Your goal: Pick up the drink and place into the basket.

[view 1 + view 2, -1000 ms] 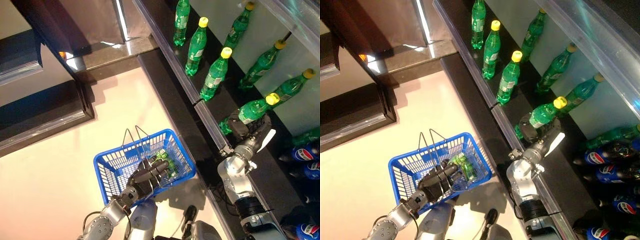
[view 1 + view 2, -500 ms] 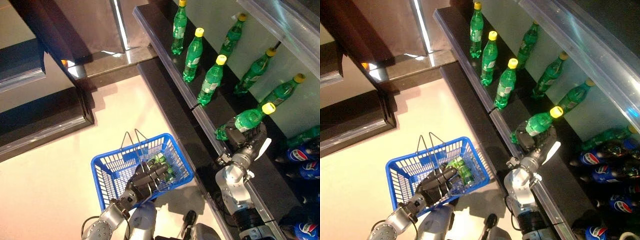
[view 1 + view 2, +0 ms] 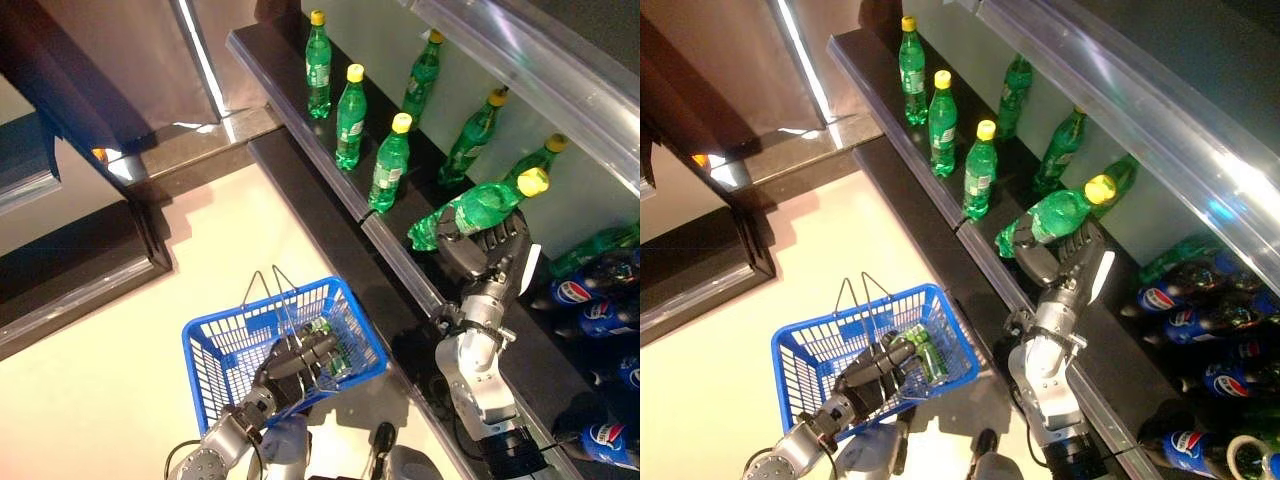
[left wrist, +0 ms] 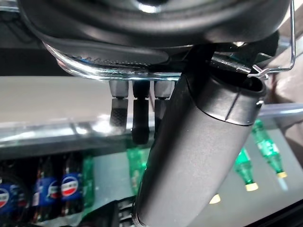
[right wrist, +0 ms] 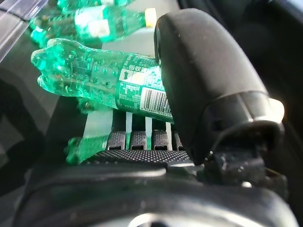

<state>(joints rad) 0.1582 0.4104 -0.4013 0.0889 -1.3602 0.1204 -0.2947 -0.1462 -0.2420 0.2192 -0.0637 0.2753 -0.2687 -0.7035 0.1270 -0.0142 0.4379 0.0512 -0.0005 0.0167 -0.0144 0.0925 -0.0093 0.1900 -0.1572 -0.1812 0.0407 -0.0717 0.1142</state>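
My right hand (image 3: 487,256) is shut on a green drink bottle (image 3: 470,212) with a yellow cap. It holds the bottle tilted above the black shelf (image 3: 300,120), base toward the shelf's front rail. In the right wrist view the bottle (image 5: 109,82) lies across the fingers with the thumb (image 5: 203,85) over its label. My left hand (image 3: 296,361) grips the wire handle of a blue basket (image 3: 225,345) above the pale floor. Its thumb (image 4: 199,142) shows in the left wrist view. A green bottle (image 3: 326,337) lies inside the basket.
Several upright green bottles (image 3: 349,115) stand in two rows along the shelf. Dark cola bottles (image 3: 590,300) lie at the lower right. A clear shelf lip (image 3: 1120,110) overhangs the bottles. Dark wooden furniture (image 3: 80,260) borders the floor on the left.
The camera has shifted. My right hand has raised the green bottle from the shelf's front edge, and its cap now points higher. The left hand still holds the basket.
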